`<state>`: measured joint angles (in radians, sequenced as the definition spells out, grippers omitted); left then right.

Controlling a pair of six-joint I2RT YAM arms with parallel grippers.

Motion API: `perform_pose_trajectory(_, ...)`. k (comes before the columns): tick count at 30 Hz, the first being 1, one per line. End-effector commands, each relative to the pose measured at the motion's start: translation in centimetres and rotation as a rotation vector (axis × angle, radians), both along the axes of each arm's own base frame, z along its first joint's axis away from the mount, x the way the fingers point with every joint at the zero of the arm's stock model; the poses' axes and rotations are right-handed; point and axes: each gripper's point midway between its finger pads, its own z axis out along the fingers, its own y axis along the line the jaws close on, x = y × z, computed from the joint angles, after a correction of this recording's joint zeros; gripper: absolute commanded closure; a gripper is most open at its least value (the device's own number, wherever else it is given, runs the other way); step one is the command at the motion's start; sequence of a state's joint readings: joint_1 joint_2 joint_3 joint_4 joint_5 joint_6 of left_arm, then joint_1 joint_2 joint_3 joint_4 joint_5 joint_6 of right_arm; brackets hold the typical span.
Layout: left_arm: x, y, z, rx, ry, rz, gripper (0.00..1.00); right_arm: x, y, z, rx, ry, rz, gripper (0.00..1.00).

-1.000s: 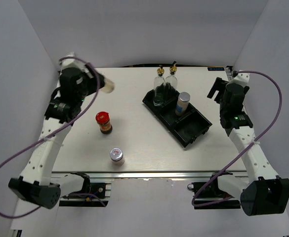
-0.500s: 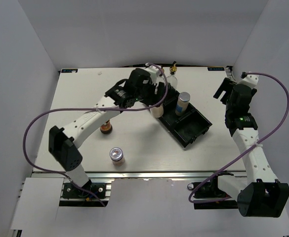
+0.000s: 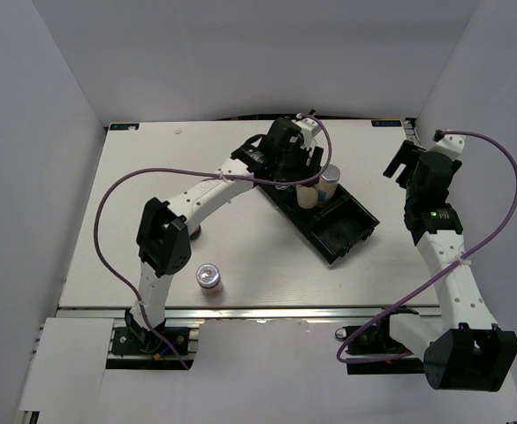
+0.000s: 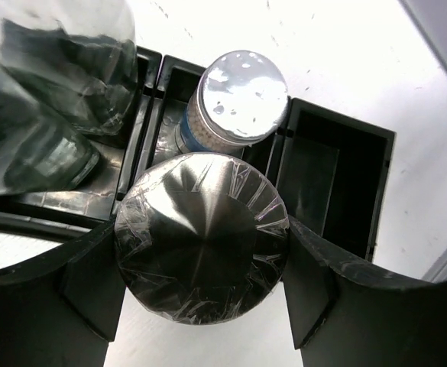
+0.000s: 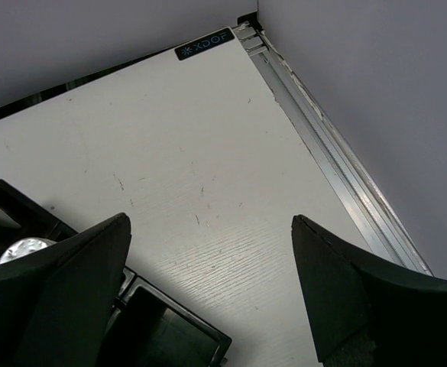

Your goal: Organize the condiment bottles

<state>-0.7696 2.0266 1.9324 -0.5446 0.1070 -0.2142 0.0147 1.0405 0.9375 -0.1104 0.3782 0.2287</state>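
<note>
My left gripper (image 3: 305, 189) is shut on a pale shaker with a film-wrapped silver cap (image 4: 201, 237). It holds the shaker over the near wall of the black tray (image 3: 346, 231). Another silver-capped shaker (image 3: 330, 176) stands in the tray's middle compartment, and shows in the left wrist view (image 4: 238, 95). The two glass bottles (image 4: 47, 84) stand in the far compartment, mostly hidden by my arm in the top view. A third shaker (image 3: 209, 279) stands on the table at front left. The red-lidded jar is almost hidden behind my left arm. My right gripper (image 3: 405, 163) is open and empty.
The tray's near-right compartment (image 3: 339, 228) holds nothing. My left arm stretches across the middle of the table from the front left. The right gripper (image 5: 208, 252) hangs over bare table near the back right corner rail (image 5: 322, 153). Grey walls close in three sides.
My left arm has swung from the far left of the table across to the tray, carrying the shaker. The right gripper has shifted slightly.
</note>
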Motion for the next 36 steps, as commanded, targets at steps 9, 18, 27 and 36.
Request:
perform_pose_trajectory(9,1.3,-1.6,0.0,-0.006,-0.022,-0.009,0.48,0.5,0.9,0.4,0.013,-0.024,0.055,0.11)
perform_pose_trajectory(18,0.5,-1.0,0.5,0.018,-0.013,0.000,0.02,-0.9,3.8,4.3,-0.014,-0.131,0.251,0.11)
perform_pose_trajectory(27,-1.4,8.5,10.2,-0.010,-0.192,0.303,0.02,-5.9,13.7,11.5,-0.092,-0.310,0.781,0.11)
perform_pose_trajectory(36,-2.8,32.8,5.8,-0.036,-0.108,1.100,0.02,-9.1,30.2,7.1,-0.254,-0.167,1.255,0.11)
